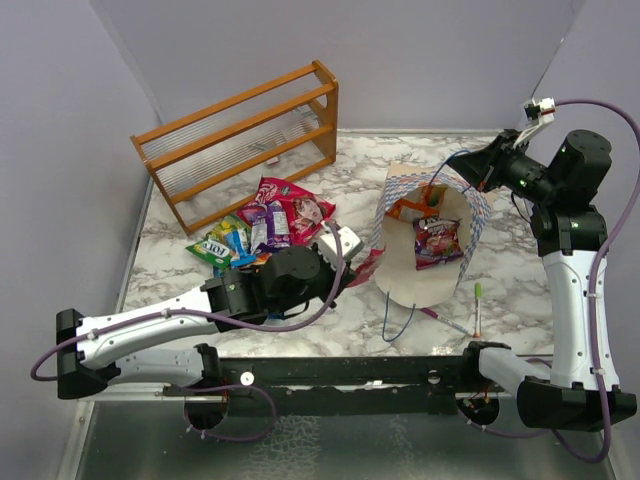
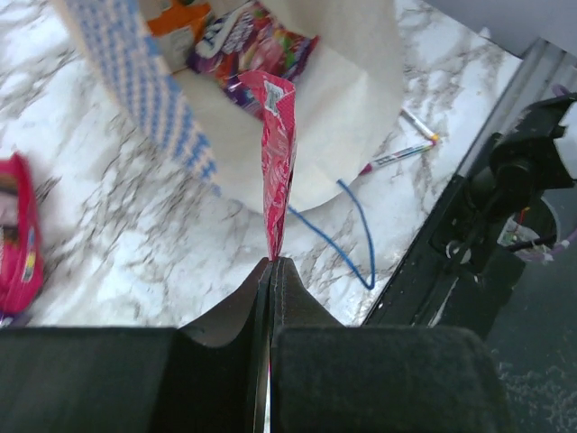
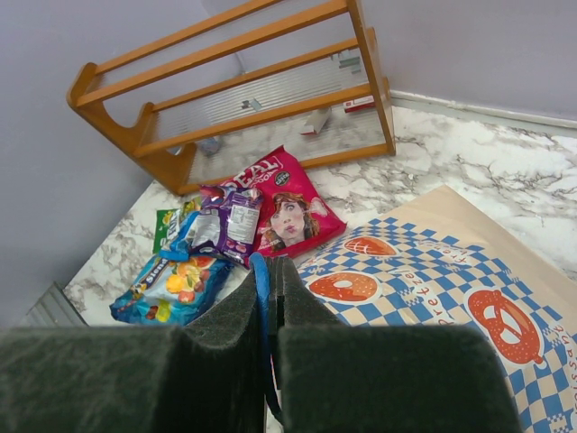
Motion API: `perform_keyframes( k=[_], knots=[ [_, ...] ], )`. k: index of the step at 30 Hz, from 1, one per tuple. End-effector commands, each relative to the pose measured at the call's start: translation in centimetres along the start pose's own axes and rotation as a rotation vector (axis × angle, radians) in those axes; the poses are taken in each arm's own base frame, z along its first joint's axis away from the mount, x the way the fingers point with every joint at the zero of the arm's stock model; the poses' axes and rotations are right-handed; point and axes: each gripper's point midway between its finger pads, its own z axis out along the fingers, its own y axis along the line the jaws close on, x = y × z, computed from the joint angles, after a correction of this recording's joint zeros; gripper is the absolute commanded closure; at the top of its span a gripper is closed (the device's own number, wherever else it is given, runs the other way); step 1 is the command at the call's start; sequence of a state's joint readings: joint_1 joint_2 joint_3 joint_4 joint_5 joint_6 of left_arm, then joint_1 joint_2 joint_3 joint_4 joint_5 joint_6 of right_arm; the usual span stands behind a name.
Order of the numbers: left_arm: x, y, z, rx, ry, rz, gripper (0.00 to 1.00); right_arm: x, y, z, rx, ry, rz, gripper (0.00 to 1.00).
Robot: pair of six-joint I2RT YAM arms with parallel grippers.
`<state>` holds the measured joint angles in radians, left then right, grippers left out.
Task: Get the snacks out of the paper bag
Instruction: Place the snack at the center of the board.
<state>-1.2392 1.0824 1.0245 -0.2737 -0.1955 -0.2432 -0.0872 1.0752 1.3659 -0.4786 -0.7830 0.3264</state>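
Observation:
The paper bag (image 1: pixel 432 268) lies on the table with its mouth held open. My right gripper (image 1: pixel 482 172) is shut on its blue cord handle (image 3: pixel 261 281) at the far rim; the bag's checked side (image 3: pixel 433 289) lies under it. A purple-red packet (image 1: pixel 437 241) and an orange packet (image 1: pixel 409 208) lie inside the bag. My left gripper (image 1: pixel 347 262) is shut on the edge of a red packet (image 2: pixel 278 162), just outside the bag's left rim (image 2: pixel 135 81). Several more snacks (image 1: pixel 262 228) lie in a pile left of the bag, also seen in the right wrist view (image 3: pixel 243 225).
A wooden rack (image 1: pixel 240 140) stands at the back left. A green pen (image 1: pixel 477 305) and a pink pen (image 1: pixel 446 321) lie in front of the bag. The bag's second blue handle (image 2: pixel 357 236) loops on the table. The black base rail (image 1: pixel 400 372) runs along the near edge.

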Motion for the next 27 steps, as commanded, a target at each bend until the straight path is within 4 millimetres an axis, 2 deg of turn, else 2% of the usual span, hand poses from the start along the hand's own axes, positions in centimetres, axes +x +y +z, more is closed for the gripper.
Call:
perform_keyframes(
  k=[1,6,9,11,15,17,22,27],
  knots=[
    [0.1,4.6,-2.9,-0.252,-0.018,-0.105,1.0,-0.5,0.3,-0.2,-0.009,-0.018,-0.03,0.99],
    [0.9,12.4,-7.5,-0.671,0.047,-0.113,1.0,-0.6,0.3,-0.2,-0.009,-0.017,-0.03,0.99],
    [1.4,16.7,-9.5,-0.83,0.055,-0.191,1.0,-0.6,0.4,-0.2,-0.01,-0.017,-0.027,0.99],
    [2.3,18.9,-10.4,-0.899,0.074,-0.234,1.0,-0.6,0.4,-0.2,-0.011,-0.017,-0.027,0.99],
    [5.6,23.6,-12.2,-1.088,0.194,-0.276,1.0,-0.6,0.5,-0.3,-0.009,-0.017,-0.03,0.99],
    [6.9,25.3,-12.5,-1.136,0.233,-0.287,1.0,-0.7,0.5,-0.4,-0.008,-0.018,-0.032,0.99],
    [8.2,28.3,-11.9,-1.143,0.281,-0.287,1.0,-0.5,0.4,-0.3,-0.006,-0.015,-0.031,0.99],
    [10.7,30.2,-11.2,-1.193,0.444,-0.227,1.0,-0.6,0.5,-0.4,-0.006,-0.018,-0.034,0.99]
  ],
)
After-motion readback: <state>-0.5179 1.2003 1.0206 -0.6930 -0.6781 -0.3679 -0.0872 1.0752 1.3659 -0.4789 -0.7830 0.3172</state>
